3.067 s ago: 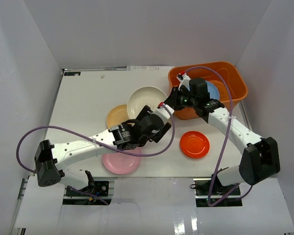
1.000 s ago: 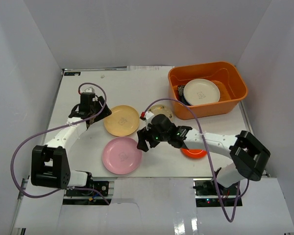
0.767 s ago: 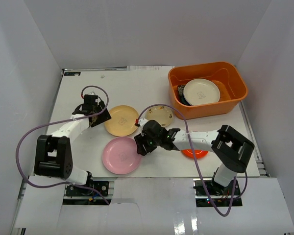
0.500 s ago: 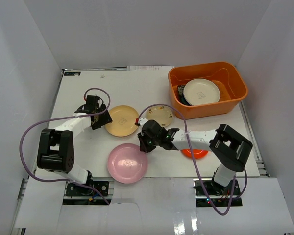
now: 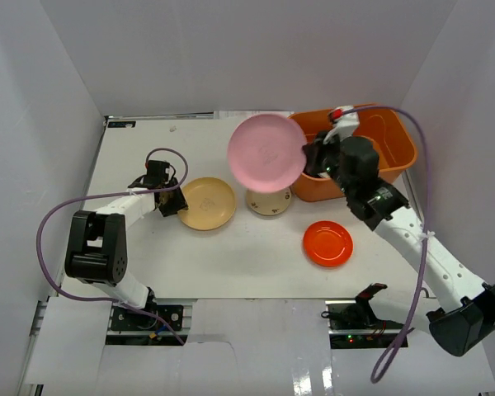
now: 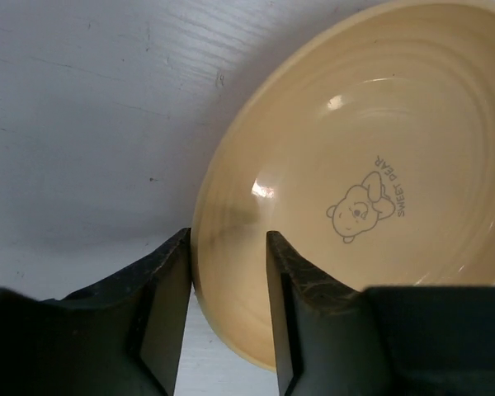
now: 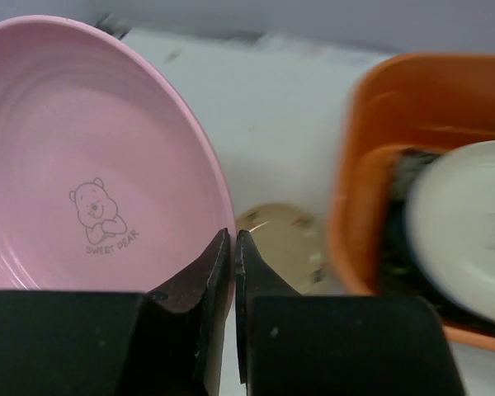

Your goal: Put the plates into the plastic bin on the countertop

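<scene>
Right end effector (image 5: 307, 158) is clenched hard on the rim of the pink plate (image 5: 266, 153), and the plate is up off the table (image 5: 190, 144), raised at the plastic bin (image 5: 403, 140) wall that faces the left arm. Its hollow side shows to the overhead camera. In the right wrist view the little bear print is clear, and the fingers (image 7: 210, 285) pinch the edge with barely a sliver between them.

Inside the bin lies a cream plate (image 7: 466, 223), resting on something dark (image 7: 393, 216) that's too blurred to name. Below the lifted pink plate, close to the bin's near corner, the gold-rimmed tan plate (image 5: 269, 202) sits on the table, partly hidden. In front of the bin, toward the arm bases, the orange-red plate (image 5: 327, 243) lies flat and alone.

Farther from the bin, past the tan one, the yellow plate (image 5: 206, 203) lies flat on the table. The left end effector (image 5: 172, 203) is at the edge of it that's farthest from the bin. In the left wrist view its two fingers (image 6: 167, 297) straddle that rim, one outside over the table, one over the plate's inner slope. Whether they are pressing the rim or only bracketing it, I can't tell.
</scene>
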You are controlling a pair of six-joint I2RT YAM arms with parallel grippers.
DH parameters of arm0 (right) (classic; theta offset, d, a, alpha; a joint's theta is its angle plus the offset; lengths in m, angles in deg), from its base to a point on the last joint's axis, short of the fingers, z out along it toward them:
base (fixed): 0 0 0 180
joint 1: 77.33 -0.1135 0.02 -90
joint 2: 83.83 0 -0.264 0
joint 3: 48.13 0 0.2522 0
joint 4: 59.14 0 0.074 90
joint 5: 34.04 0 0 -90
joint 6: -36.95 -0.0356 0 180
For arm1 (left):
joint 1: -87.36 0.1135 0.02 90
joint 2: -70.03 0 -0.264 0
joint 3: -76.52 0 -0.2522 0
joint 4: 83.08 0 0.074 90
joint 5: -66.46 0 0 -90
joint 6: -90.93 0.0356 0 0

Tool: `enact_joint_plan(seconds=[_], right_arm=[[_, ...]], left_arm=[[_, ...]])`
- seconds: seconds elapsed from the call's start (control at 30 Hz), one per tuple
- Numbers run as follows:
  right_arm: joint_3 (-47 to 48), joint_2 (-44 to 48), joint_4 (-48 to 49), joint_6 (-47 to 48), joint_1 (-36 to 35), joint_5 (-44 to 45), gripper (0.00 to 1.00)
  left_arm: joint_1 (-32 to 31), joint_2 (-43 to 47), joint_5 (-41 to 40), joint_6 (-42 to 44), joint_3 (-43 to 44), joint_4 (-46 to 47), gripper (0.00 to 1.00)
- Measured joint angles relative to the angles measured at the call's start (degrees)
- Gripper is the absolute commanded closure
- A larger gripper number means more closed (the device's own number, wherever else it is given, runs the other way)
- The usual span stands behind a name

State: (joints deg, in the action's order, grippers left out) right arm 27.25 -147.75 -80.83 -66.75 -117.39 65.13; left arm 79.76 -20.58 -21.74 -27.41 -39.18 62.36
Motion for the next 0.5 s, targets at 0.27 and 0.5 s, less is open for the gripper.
enact_joint_plan(seconds=[0.27,0.5], right_arm=[[11.2,-8.9,-0.9,5.6,29.6,7.3,0.92],[17.8,-25.6,-6.7,6.6,39.9,4.5,0.92]], left_arm=[[0.0,-0.1,1.5,-0.1,0.0,0.2,0.79],[0.0,0.0,2.5,0.0,0.0,0.3,1.00]])
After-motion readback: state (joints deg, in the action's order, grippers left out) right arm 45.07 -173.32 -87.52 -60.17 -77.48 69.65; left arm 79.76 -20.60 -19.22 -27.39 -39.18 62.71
